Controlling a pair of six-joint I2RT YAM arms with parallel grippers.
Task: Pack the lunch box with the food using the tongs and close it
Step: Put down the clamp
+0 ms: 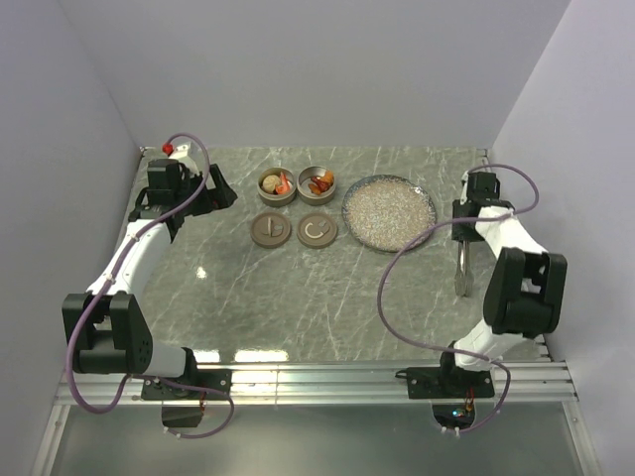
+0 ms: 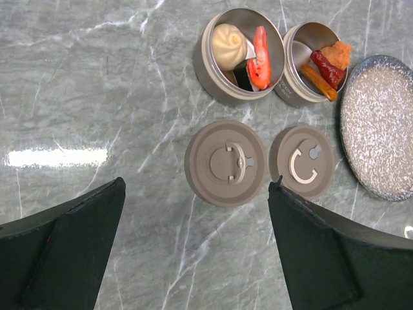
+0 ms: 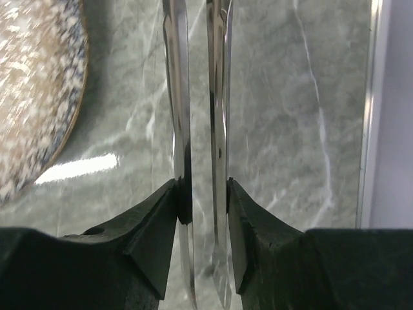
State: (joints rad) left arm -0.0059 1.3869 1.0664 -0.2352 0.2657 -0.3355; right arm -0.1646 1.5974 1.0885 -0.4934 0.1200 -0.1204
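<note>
The right claw point(image 3: 202, 194) was pinching the tongs point(image 3: 177, 97), one black finger pressed against the outside of each metal arm, and the two arms ran straight ahead from between the fingers with a narrow gap between them. Whether the tongs were resting on the marble table point(image 3: 290, 129) could not be told. The speckled plate point(image 3: 32, 77) lay to this claw's left, bare of food. The left claw point(image 2: 197, 187) was spread wide and held nothing. Just ahead of its fingertips lay two round lids point(image 2: 226, 161), side by side and flat. Farther ahead stood two open tins point(image 2: 206, 64), touching each other. The nearer-left tin held the beige bun point(image 2: 227, 42), a shrimp point(image 2: 260, 48) and a dark block point(image 2: 242, 77); the right one held orange-red pieces point(image 2: 326, 64).
</note>
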